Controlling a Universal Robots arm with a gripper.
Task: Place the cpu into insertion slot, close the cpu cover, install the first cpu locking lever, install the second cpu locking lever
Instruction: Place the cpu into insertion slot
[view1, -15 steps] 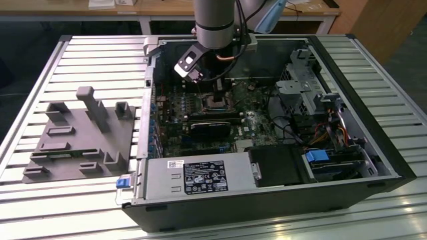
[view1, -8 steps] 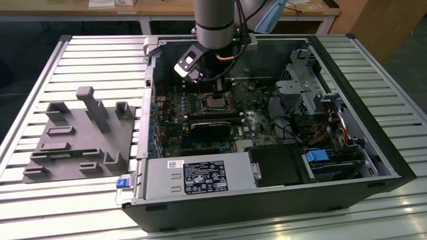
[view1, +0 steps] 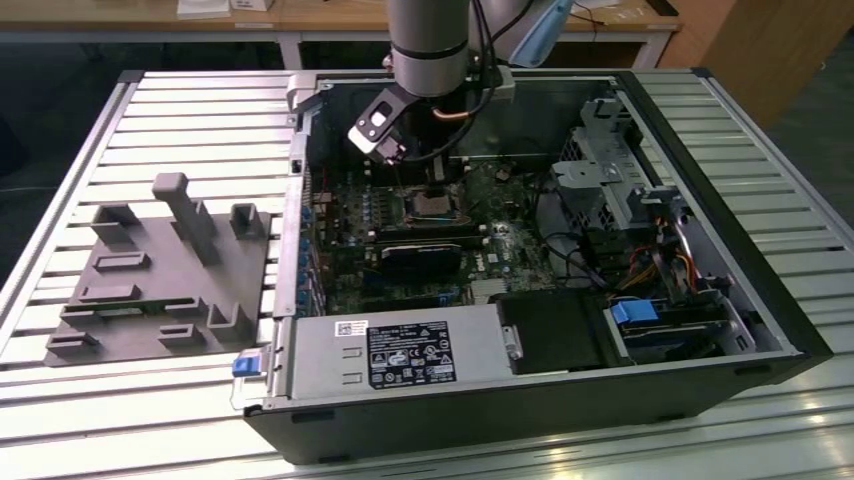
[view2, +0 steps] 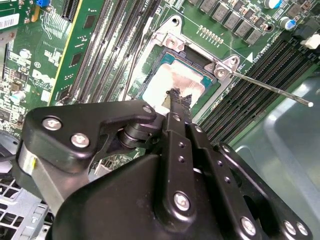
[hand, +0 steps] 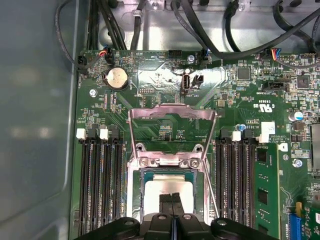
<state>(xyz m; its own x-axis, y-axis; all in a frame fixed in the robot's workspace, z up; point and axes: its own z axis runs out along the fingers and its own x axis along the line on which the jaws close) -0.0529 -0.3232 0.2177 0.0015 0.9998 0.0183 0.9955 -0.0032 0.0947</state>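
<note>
My pincer (view2: 176, 96) is pinched narrow, its matte black fingers (hand: 166, 202) pressed flat together on nothing, tips poised at the cpu (hand: 167, 182), a flat square with a smeared silver top, seated in the metal-rimmed insertion slot (hand: 134, 195). The cpu cover (hand: 172, 111), a thin bright frame, stands tilted up.

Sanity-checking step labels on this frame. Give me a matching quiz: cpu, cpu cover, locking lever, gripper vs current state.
Things:
1. cpu
2. cpu cover
3. locking lever
4. gripper

States:
A. swung up, open
B. shut, tips at the cpu's top
C. lying in the insertion slot
D. unlatched, sticking out sideways

Pairs: 1-C, 2-A, 3-D, 4-B
</note>
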